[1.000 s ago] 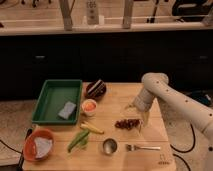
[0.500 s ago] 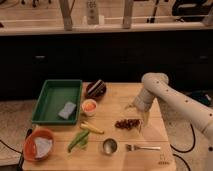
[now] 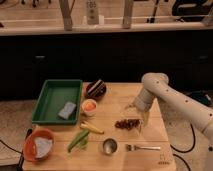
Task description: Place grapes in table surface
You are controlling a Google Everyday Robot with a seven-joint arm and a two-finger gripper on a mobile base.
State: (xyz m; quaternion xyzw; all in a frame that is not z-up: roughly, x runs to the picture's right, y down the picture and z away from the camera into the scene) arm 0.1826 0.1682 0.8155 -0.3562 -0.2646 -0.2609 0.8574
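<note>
Nothing has shifted since the earlier frames. The gripper (image 3: 139, 116) hangs right of centre, just beside the grapes (image 3: 127, 123), which lie on the table surface (image 3: 117, 102). I cannot tell how wide it stands, and the arm is cut off at the right edge.

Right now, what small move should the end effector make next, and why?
Probably lift the end effector straight up, away from the grapes. They seem to lie already on the table surface, close beside the end effector, so little remains except to withdraw without dragging them.
</note>
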